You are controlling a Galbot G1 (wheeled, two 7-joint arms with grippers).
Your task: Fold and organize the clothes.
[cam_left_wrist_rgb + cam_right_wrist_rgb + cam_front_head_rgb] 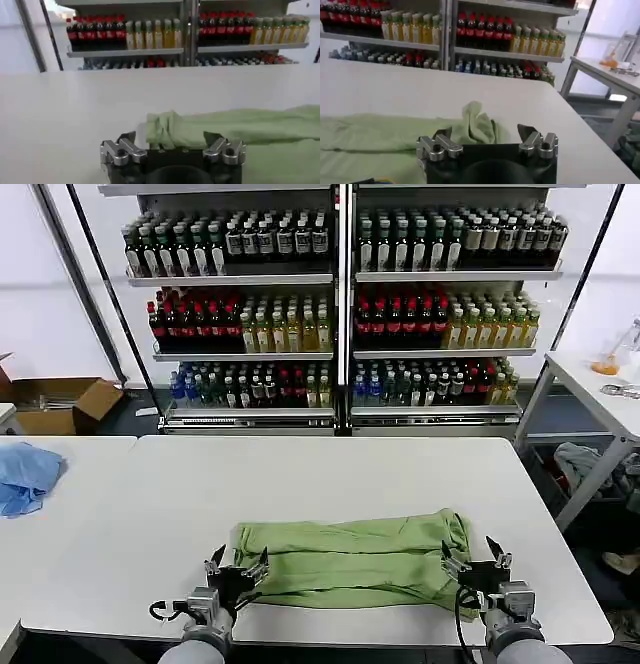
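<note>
Surface: wide white rectangular tabletop (330,474) | On it, near front edge: light green soft-fabric shirt (355,562), folded into a long horizontal band, bunched at both ends | Adjoining: second white table (60,514) to the left, its edge touching | On that: crumpled light blue cloth (27,476), far from the shirt

The polo shirt (352,564) lies folded into a long band, so its collar, buttons and printed front are tucked out of sight. Both arms are cut off at the near edge of the head view, and the bottle labels on the shelves (340,279) are too small to read. The blue cloth (27,476) runs off the left edge.
</note>
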